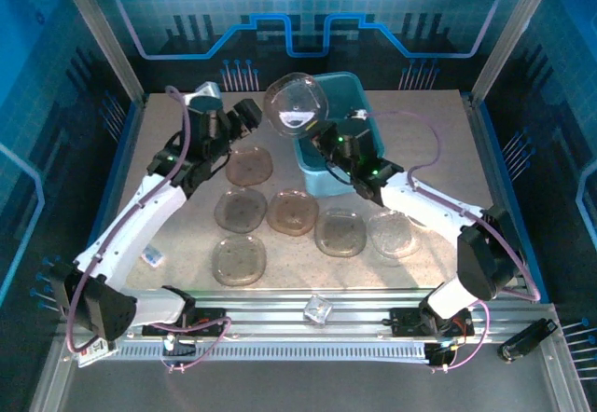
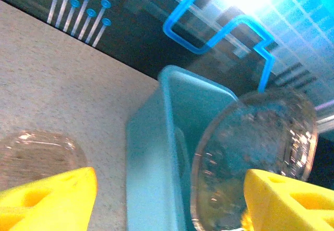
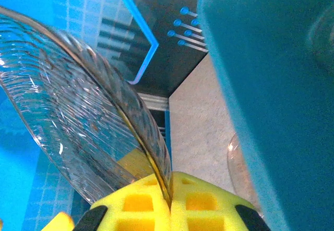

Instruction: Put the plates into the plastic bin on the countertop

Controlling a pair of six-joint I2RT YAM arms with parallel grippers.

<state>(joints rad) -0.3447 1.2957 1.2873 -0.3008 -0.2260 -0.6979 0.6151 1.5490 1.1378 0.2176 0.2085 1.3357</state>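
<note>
- The right gripper (image 1: 320,134) is pinching the rim of a clear plate (image 1: 296,103). In the right wrist view its yellow fingers (image 3: 141,207) are pressing together on the plate's thin edge.
- The clear plate is hanging in the air, closer to flat than on edge. It is sitting over the left rim of the plastic bin (image 1: 359,90), outside the bin.
- The left gripper (image 1: 248,114) is hovering just left of the raised plate and pointing toward the bin. In the left wrist view its fingers (image 2: 47,199) are standing wide apart with nothing between them.
- The plastic bin is resting at the far middle of the surface (image 1: 438,151), its long side running away from the arms.
- Six more plates (image 1: 293,212) are lying flat on the surface in front of and to the left of the bin, some touching their neighbours.
- A small clear cube (image 1: 318,309) is sitting at the near edge, by the metal rail.
</note>
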